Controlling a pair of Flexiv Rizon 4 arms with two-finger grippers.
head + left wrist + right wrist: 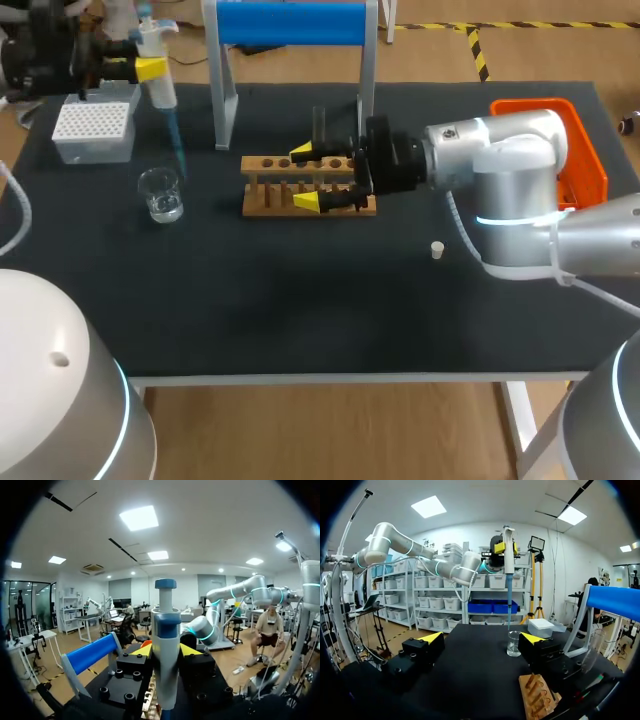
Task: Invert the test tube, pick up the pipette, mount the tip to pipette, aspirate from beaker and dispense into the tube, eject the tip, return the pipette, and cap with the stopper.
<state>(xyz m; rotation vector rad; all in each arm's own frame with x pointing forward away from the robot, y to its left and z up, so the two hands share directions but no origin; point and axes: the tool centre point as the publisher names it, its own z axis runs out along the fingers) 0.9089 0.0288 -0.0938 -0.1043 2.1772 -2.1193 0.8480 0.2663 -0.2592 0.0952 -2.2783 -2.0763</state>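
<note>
While the left hand [148, 68] clamps the slim pipette [160, 93], the right hand [306, 177] stands open over the wooden rack [262, 163].

A table [300, 320] topped in black stands on a wood-toned floor [330, 430], its pale front edge on the near side. Yellow-and-black tape [480, 55] marks the floor at the far right. Square ceiling panels [139, 517] light white walls [565, 565].

head view: right gripper [303, 177] is covering the rack's [262, 207] right half, hole contents being too small to tell | right arm [510, 160] is hiding much of the orange bin [585, 170] | left wrist view: pipette [166, 630] is masking most of the left gripper's [166, 651] yellow tips, its lower end running past the rim
</note>
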